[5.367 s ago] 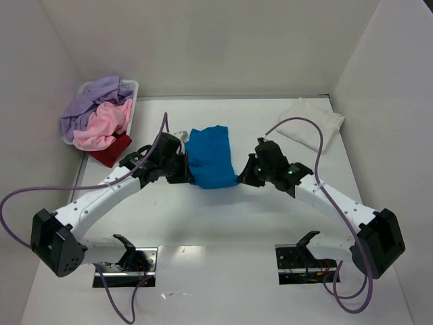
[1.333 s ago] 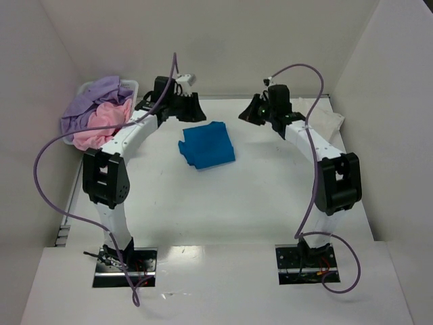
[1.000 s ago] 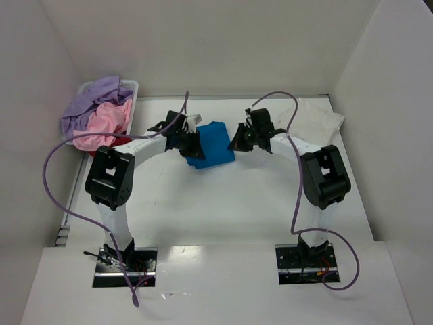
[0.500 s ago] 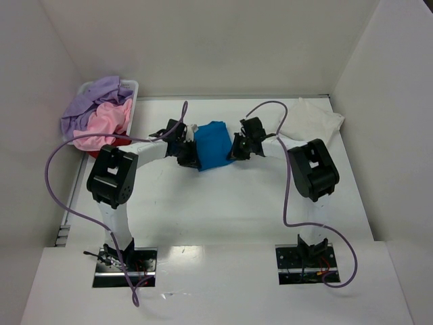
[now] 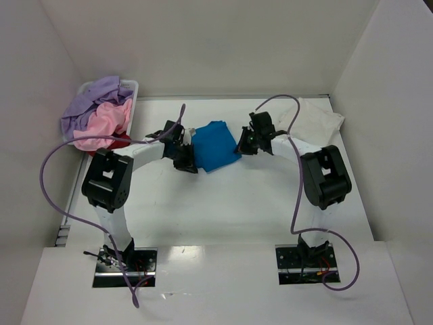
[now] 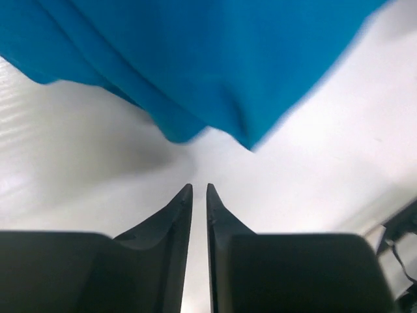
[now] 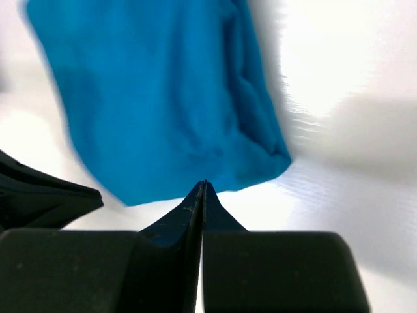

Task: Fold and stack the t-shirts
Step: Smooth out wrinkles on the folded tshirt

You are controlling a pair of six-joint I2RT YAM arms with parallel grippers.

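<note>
A bright blue t-shirt (image 5: 215, 146), folded into a small rectangle, lies on the table between my two grippers. My left gripper (image 5: 187, 161) is at its left edge; in the left wrist view its jaws (image 6: 199, 187) stand almost together with nothing between them, just short of the blue cloth (image 6: 195, 59). My right gripper (image 5: 243, 145) is at the shirt's right edge; its jaws (image 7: 204, 184) are pressed together at the hem of the blue cloth (image 7: 163, 98). A white t-shirt (image 5: 315, 118) lies at the back right.
A white plastic basket (image 5: 132, 86) at the back left holds a lavender shirt (image 5: 95, 101), a pink shirt (image 5: 103, 126) and a dark red one (image 5: 114, 144). White walls close in the table on three sides. Purple cables loop above both arms.
Both arms have come down to either side of the blue shirt. In the last half second the shirt has shifted slightly right and the left gripper has moved a little away from it.
</note>
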